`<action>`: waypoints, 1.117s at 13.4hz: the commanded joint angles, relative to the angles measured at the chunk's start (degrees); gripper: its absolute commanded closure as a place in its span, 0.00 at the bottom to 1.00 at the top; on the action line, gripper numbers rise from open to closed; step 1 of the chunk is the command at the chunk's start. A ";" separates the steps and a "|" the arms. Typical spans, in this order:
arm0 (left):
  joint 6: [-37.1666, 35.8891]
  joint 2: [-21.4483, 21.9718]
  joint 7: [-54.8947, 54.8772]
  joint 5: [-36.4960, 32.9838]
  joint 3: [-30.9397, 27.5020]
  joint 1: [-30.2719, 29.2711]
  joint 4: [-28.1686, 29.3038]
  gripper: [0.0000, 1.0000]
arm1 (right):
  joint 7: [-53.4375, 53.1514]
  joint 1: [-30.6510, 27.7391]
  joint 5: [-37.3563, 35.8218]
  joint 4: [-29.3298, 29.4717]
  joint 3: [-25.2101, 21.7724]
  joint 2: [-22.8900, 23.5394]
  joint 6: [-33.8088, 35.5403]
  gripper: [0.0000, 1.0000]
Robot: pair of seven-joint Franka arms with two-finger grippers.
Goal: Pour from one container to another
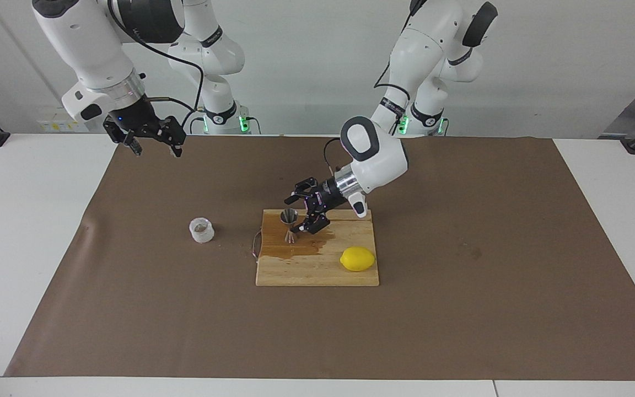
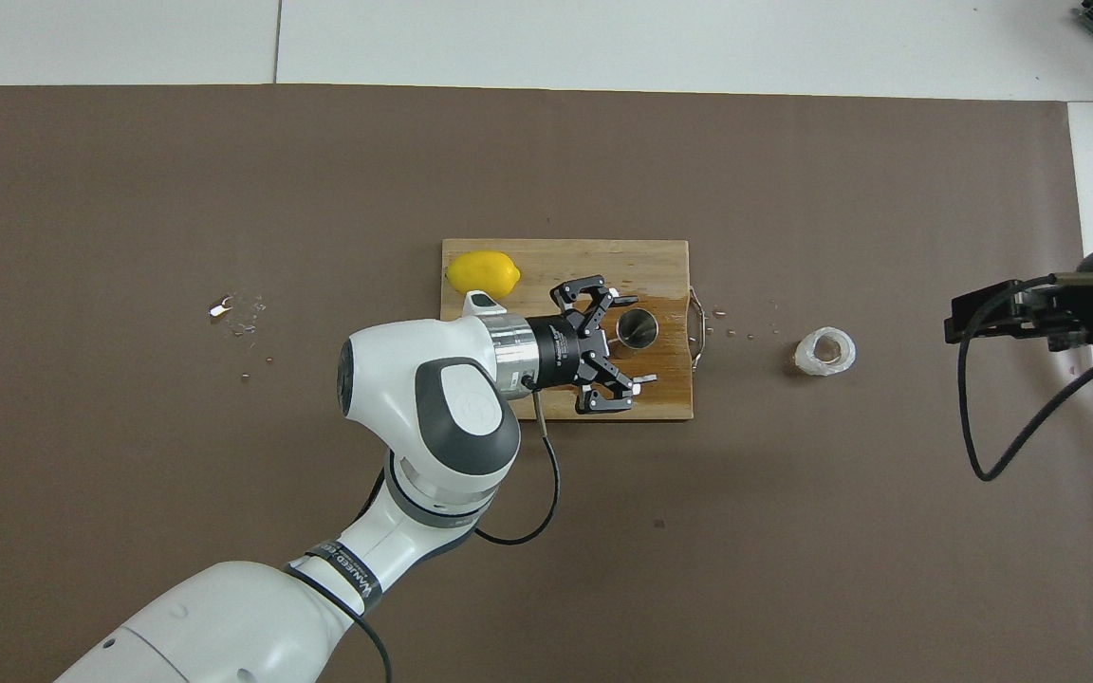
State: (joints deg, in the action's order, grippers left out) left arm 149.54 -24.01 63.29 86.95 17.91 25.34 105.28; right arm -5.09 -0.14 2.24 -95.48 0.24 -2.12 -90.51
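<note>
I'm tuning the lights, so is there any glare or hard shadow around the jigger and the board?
Facing view: even light, a soft shadow under the lemon; the wet patch on the board looks dark, not glaring. Overhead view: mild sheen inside the jigger, no hard shadows.
</note>
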 commanded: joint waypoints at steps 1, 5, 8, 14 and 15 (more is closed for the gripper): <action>-6.52 3.70 0.34 -1.61 -1.30 -1.34 1.24 0.00 | 1.13 -1.09 1.45 -1.56 0.64 -1.22 -1.34 0.00; -17.67 9.05 0.69 -7.30 -1.30 -6.69 1.77 0.00 | 1.13 -1.09 1.45 -1.56 0.64 -1.22 -1.25 0.00; -26.74 11.79 0.69 -15.38 -1.22 -12.49 1.60 0.00 | 1.13 -1.09 1.45 -1.64 0.64 -1.22 -1.25 0.00; -37.74 14.69 -1.93 -29.63 -1.22 -22.61 -0.60 0.00 | 1.13 -1.09 1.45 -1.64 0.64 -1.22 -1.25 0.00; -39.14 14.78 -3.95 -31.21 -1.22 -23.92 -0.95 0.00 | 1.13 -1.09 1.36 -1.56 0.64 -1.22 -1.25 0.00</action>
State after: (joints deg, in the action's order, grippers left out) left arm 113.35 -10.57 61.79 58.75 16.41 3.65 104.43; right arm -5.09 -0.14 2.24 -95.48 0.24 -2.12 -90.51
